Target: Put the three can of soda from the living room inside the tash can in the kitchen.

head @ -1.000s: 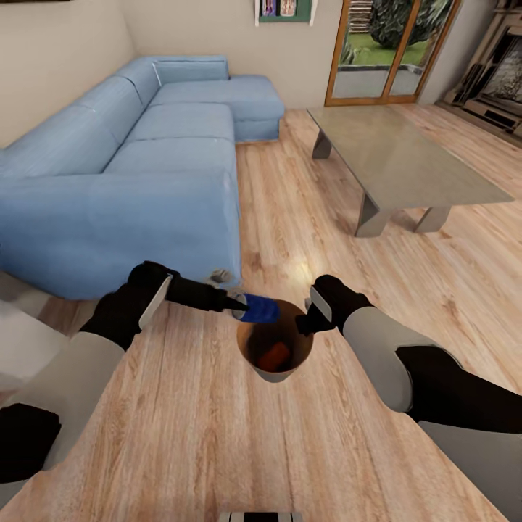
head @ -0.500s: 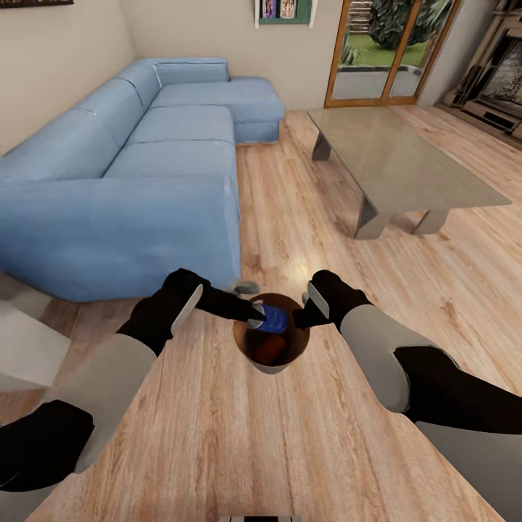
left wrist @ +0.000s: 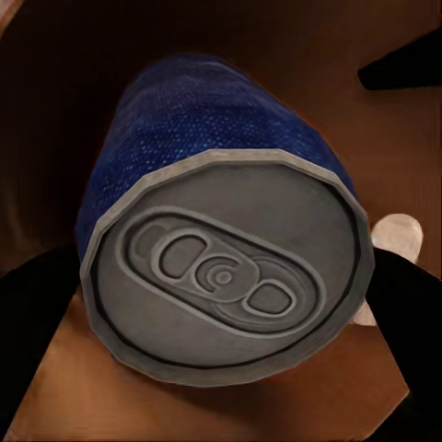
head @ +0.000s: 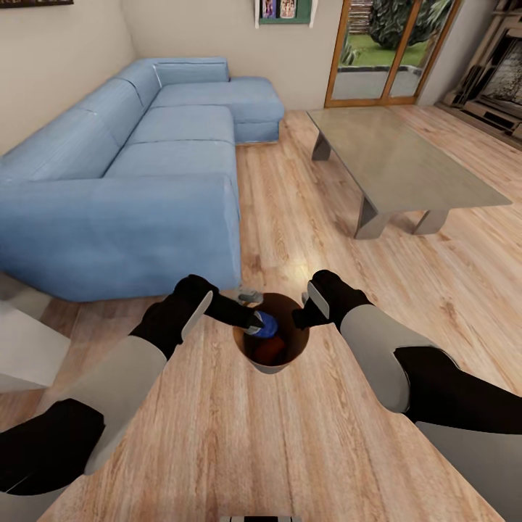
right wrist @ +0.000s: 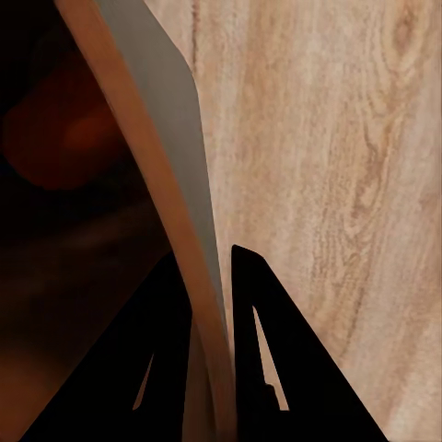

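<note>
A blue sofa (head: 130,174) fills the far left, a grey coffee table (head: 406,163) stands right of it on the wood floor (head: 290,435); near the robot, the bin (head: 273,362) sits between both arms; the right gripper (head: 299,319) pinches its rim, 1 finger each side; the left gripper (head: 255,324) clamps the blue can (head: 266,325) over the opening; 1 orange can (head: 272,351) lies inside.
</note>
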### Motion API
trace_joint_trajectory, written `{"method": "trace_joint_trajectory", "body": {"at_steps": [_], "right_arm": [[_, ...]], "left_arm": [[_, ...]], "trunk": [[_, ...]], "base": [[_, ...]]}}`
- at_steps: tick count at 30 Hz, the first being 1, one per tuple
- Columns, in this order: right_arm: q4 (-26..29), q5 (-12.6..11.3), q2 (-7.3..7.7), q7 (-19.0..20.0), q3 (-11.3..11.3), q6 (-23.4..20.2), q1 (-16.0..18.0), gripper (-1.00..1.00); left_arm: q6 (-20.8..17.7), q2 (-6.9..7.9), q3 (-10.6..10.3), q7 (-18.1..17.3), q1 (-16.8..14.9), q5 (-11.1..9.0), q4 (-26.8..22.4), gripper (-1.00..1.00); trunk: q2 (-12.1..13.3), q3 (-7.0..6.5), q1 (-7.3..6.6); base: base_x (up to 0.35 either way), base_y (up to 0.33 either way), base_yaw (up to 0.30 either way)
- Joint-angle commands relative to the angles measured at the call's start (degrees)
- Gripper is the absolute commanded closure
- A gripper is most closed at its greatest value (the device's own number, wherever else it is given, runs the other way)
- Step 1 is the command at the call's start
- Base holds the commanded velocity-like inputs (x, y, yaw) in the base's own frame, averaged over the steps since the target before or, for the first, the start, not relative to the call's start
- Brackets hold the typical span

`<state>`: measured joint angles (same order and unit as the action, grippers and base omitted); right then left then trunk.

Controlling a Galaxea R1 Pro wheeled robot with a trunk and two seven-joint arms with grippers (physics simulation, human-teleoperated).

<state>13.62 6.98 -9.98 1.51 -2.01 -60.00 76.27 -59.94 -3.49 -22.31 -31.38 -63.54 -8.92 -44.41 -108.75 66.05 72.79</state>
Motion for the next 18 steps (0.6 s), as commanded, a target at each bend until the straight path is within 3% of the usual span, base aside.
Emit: {"method": "trace_joint_trajectory", "body": {"at_steps": [1, 11, 18], "right_arm": [[0.0, -1.26, -0.01, 0.25, -0.37, 0.0, 0.02, 1.0], [0.02, -1.27, -0.01, 0.76, -0.29, 0.0, 0.02, 1.0], [0.07, -1.27, -0.01, 3.95, -0.28, 0.0, 0.02, 1.0]], "left_arm": [[-0.06, -0.03, -0.05, 0.82, 0.0, -0.29, 0.11, 1.0], [-0.06, -1.53, -0.65, 2.29, -0.01, -0.43, 4.8, 1.0], [-0.06, -2.55, -0.65, 2.29, -0.01, -0.48, 5.5, 1.0]], "trunk": [[0.0, 0.0, 0.0], [0.0, 0.0, 0.0], [0.0, 0.0, 0.0]], "base": [[0.0, 0.0, 0.0], [0.0, 0.0, 0.0], [0.0, 0.0, 0.0]]}}
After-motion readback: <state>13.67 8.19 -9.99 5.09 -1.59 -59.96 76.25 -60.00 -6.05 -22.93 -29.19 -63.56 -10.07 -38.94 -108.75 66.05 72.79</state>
